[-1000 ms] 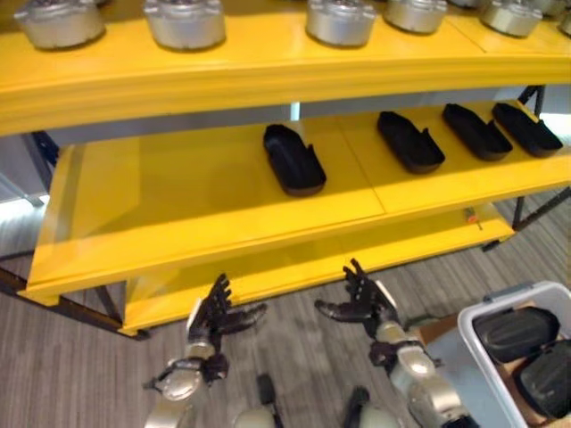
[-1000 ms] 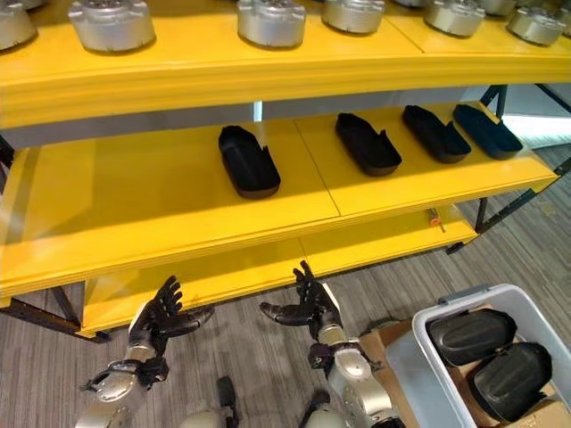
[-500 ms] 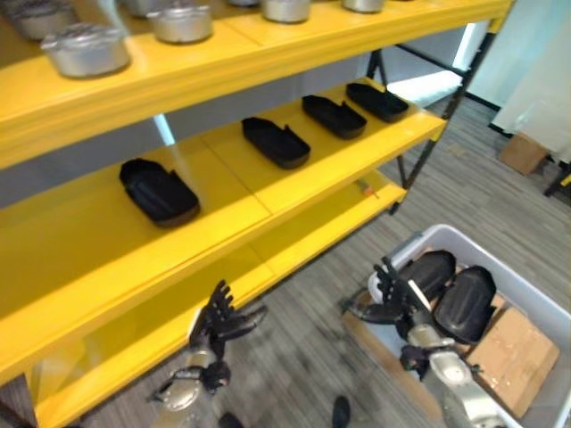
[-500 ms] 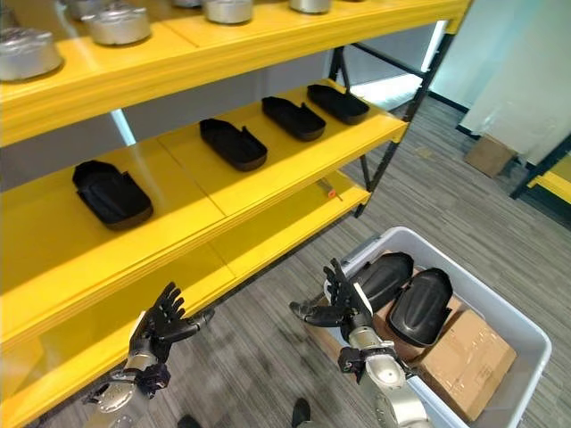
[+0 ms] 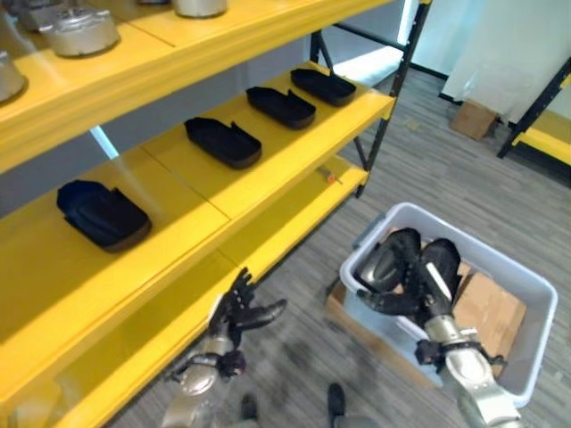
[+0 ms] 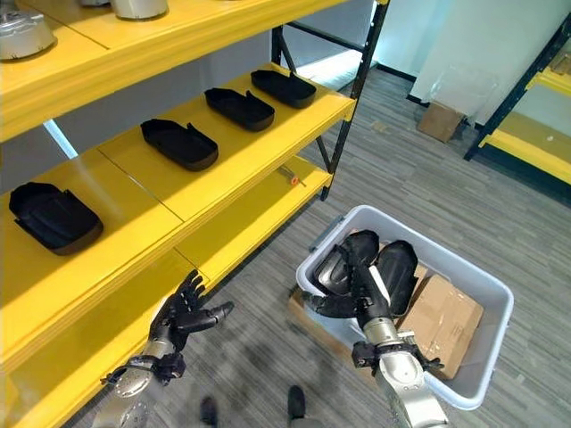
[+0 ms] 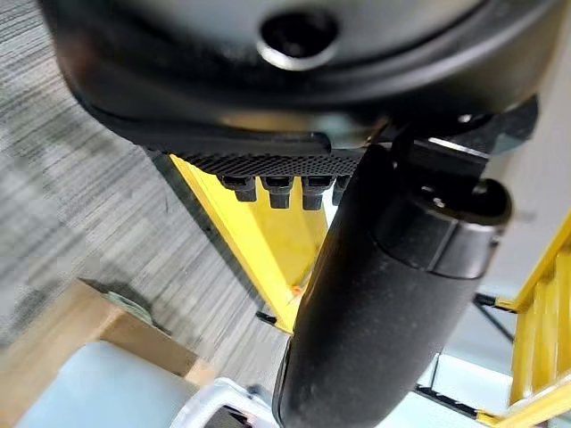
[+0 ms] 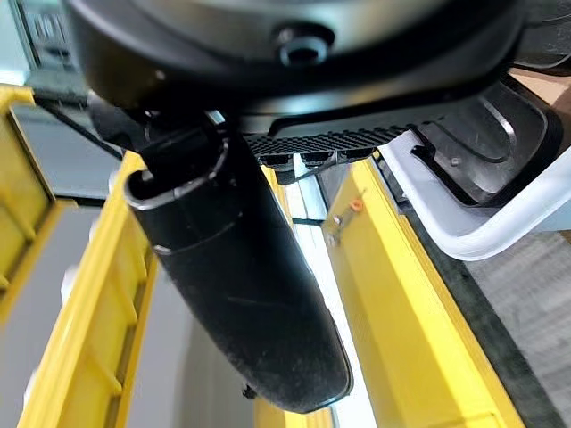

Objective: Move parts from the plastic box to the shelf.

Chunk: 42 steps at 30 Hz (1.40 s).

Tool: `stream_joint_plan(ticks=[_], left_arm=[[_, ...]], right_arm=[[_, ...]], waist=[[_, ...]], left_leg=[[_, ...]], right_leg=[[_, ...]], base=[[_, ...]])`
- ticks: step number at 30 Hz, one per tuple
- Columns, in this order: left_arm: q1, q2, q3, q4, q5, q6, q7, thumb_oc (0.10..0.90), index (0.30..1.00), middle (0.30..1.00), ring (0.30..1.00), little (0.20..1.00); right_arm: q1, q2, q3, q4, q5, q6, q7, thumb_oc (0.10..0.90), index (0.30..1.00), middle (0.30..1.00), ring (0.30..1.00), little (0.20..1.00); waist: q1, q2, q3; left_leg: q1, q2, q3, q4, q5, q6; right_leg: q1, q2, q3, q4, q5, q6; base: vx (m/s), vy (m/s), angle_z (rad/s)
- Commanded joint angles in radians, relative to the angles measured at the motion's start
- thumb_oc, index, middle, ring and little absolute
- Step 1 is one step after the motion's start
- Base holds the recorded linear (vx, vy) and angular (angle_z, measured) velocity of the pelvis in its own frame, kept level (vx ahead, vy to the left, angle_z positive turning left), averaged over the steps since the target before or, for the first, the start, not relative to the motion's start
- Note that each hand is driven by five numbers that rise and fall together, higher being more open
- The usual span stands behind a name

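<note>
A white plastic box (image 5: 528, 295) stands at the right, holding two black moulded parts (image 5: 391, 257) (image 5: 443, 267) and a cardboard piece (image 5: 486, 312). My right hand (image 6: 364, 296) is open, its fingers stretched over the box's near corner and lying across the gap between the two parts; touch cannot be told. Its wrist view shows the box rim (image 8: 482, 223) and a black part (image 8: 489, 134) past the thumb. My left hand (image 5: 236, 314) hangs open and empty in front of the yellow shelf (image 5: 268, 187). Several black parts (image 5: 103, 214) lie in a row on the middle shelf.
Round metal castings (image 5: 80, 31) sit on the top shelf. The lowest shelf board (image 6: 241, 223) is bare. A cardboard box stands under the plastic box. A small cardboard box (image 5: 473, 116) and another yellow rack (image 5: 540, 134) stand at the far right.
The camera has swung to the right, bringing the whole box into view. My right hand has moved from beside the box to over its parts. The left hand stays open and low.
</note>
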Motion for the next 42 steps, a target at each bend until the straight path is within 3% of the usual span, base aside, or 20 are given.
stream_joint_plan(ticks=[1,4,5,7,13,18,21,24,25,26,27,29,31,33,36,42], left_arm=[[-0.046,0.028,0.05,-0.076,0.034,-0.108,0.002,0.9,1.0,1.0,1.0,1.0],[-0.035,0.021,0.059,-0.076,0.028,-0.111,-0.005,0.9,1.0,1.0,1.0,1.0],[-0.034,0.018,0.056,-0.074,0.021,-0.115,-0.016,0.9,1.0,1.0,1.0,1.0],[-0.028,0.02,0.057,-0.078,0.017,-0.117,-0.018,0.9,1.0,1.0,1.0,1.0],[-0.005,0.045,0.081,-0.088,0.014,-0.113,-0.022,0.9,1.0,1.0,1.0,1.0],[0.003,0.06,0.104,-0.102,0.02,-0.114,-0.012,0.9,1.0,1.0,1.0,1.0],[-0.003,0.063,0.108,-0.102,0.027,-0.114,-0.004,0.9,1.0,1.0,1.0,1.0],[-0.012,0.073,0.108,-0.111,0.034,-0.11,-0.001,0.9,1.0,1.0,1.0,1.0],[-0.012,0.08,0.108,-0.119,0.045,-0.105,-0.004,0.9,1.0,1.0,1.0,1.0],[-0.004,0.08,0.115,-0.123,0.046,-0.104,-0.006,0.9,1.0,1.0,1.0,1.0],[-0.003,0.08,0.116,-0.123,0.046,-0.103,-0.006,0.9,1.0,1.0,1.0,1.0],[0.008,0.086,0.132,-0.131,0.043,-0.102,-0.016,0.9,1.0,1.0,1.0,1.0],[0.017,0.087,0.147,-0.135,0.043,-0.101,-0.019,0.9,1.0,1.0,1.0,1.0],[0.022,0.083,0.153,-0.135,0.049,-0.101,-0.022,0.9,1.0,1.0,1.0,1.0],[0.025,0.063,0.15,-0.129,0.061,-0.095,-0.033,0.9,1.0,1.0,1.0,1.0],[0.031,0.047,0.146,-0.131,0.034,-0.089,-0.03,0.9,1.0,1.0,1.0,1.0]], right_arm=[[-0.113,0.022,-0.014,-0.096,0.014,-0.124,0.029,0.9,1.0,1.0,1.0,1.0],[-0.108,0.029,-0.011,-0.098,0.033,-0.118,0.059,0.9,1.0,1.0,1.0,1.0],[-0.083,0.04,-0.022,-0.099,0.042,-0.114,0.068,0.9,1.0,1.0,1.0,1.0],[-0.072,0.048,-0.025,-0.099,0.056,-0.11,0.073,0.9,1.0,1.0,1.0,1.0],[-0.061,0.07,-0.016,-0.102,0.062,-0.09,0.088,0.9,1.0,1.0,1.0,1.0],[-0.062,0.073,-0.023,-0.119,0.035,-0.087,0.084,0.9,1.0,1.0,1.0,1.0],[-0.072,0.08,-0.019,-0.12,0.017,-0.09,0.079,0.9,1.0,1.0,1.0,1.0],[-0.095,0.085,-0.005,-0.125,0.003,-0.09,0.076,0.9,1.0,1.0,1.0,1.0],[-0.11,0.089,0.006,-0.125,-0.013,-0.086,0.069,0.9,1.0,1.0,1.0,1.0],[-0.116,0.093,0.009,-0.123,-0.018,-0.085,0.066,0.9,1.0,1.0,1.0,1.0],[-0.116,0.093,0.009,-0.123,-0.018,-0.084,0.066,0.9,1.0,1.0,1.0,1.0],[-0.127,0.09,0.012,-0.122,-0.014,-0.083,0.067,0.9,1.0,1.0,1.0,1.0],[-0.115,0.085,0.004,-0.132,-0.034,-0.079,0.067,0.9,1.0,1.0,1.0,1.0],[-0.104,0.083,-0.005,-0.146,-0.042,-0.075,0.064,0.9,1.0,1.0,1.0,1.0],[-0.077,0.078,-0.022,-0.157,-0.038,-0.072,0.079,0.9,1.0,1.0,1.0,1.0],[-0.078,0.05,-0.026,-0.174,-0.014,-0.077,0.085,0.9,1.0,1.0,1.0,1.0]], waist=[[0.051,-0.014,0.028],[0.046,-0.001,0.016],[0.036,0.001,-0.001],[0.029,0.001,-0.012],[0.02,-0.005,-0.046],[0.018,-0.002,-0.058],[0.02,0.004,-0.049],[0.021,0.012,-0.007],[0.024,0.018,0.013],[0.023,0.021,0.014],[0.021,0.022,0.016],[0.013,0.027,0.024],[0.001,0.022,0.034],[-0.001,0.015,0.031],[-0.004,0.0,0.002],[-0.021,0.026,-0.027]], left_leg=[[-0.083,0.019,-0.079,0.036,0.081,-0.027],[-0.03,0.024,-0.099,0.0,0.074,-0.018],[-0.001,0.025,-0.058,-0.012,0.068,-0.014],[0.014,0.021,-0.047,-0.014,0.056,-0.006],[0.082,0.011,0.082,0.001,-0.024,0.046],[0.108,-0.002,0.131,0.001,-0.058,0.068],[0.115,-0.006,0.146,0.01,-0.076,0.084],[0.14,-0.001,0.176,0.013,-0.092,0.094],[0.177,-0.005,0.211,0.008,-0.111,0.095],[0.196,-0.006,0.233,0.003,-0.123,0.094],[0.199,-0.005,0.231,0.002,-0.124,0.094],[0.233,0.006,0.264,-0.011,-0.14,0.085],[0.262,0.012,0.256,-0.008,-0.16,0.069],[0.289,0.012,0.248,-0.015,-0.169,0.059],[0.316,0.018,0.231,-0.025,-0.188,0.042],[0.336,0.12,0.191,-0.023,-0.173,-0.002]], right_leg=[[0.116,0.117,-0.023,0.053,-0.083,0.002],[0.128,0.137,0.023,0.071,-0.104,0.004],[0.145,0.126,0.031,0.066,-0.11,0.009],[0.152,0.12,0.045,0.06,-0.108,0.016],[0.157,0.079,0.148,0.047,-0.091,0.061],[0.139,0.062,0.186,0.053,-0.077,0.09],[0.092,0.061,0.192,0.128,-0.076,0.113],[-0.012,0.064,0.128,0.303,-0.029,0.153],[-0.069,0.012,0.002,0.342,0.031,0.153],[-0.082,-0.018,-0.051,0.306,0.044,0.143],[-0.077,-0.017,-0.054,0.303,0.045,0.143],[-0.107,-0.054,-0.094,0.18,0.084,0.132],[-0.127,-0.09,-0.067,0.07,0.143,0.149],[-0.117,-0.109,-0.103,0.034,0.175,0.162],[-0.064,-0.113,-0.166,0.013,0.162,0.156],[-0.077,-0.051,-0.201,0.148,0.033,0.102]], base=[[0.15,0.108,-1.21],[0.14,0.156,-0.78],[0.2,0.243,-0.41],[0.15,0.178,-0.52],[0.14,0.201,-0.68],[0.07,0.16,-0.57],[0.0,0.097,-0.22],[-0.03,0.092,-0.37],[0.05,0.121,-0.5],[0.06,0.095,-0.62],[0.1,0.009,-0.86],[0.17,-0.06,-0.85],[0.27,-0.136,-0.54],[0.24,-0.146,-0.18],[0.23,-0.177,0.18],[0.22,-0.254,0.35]])
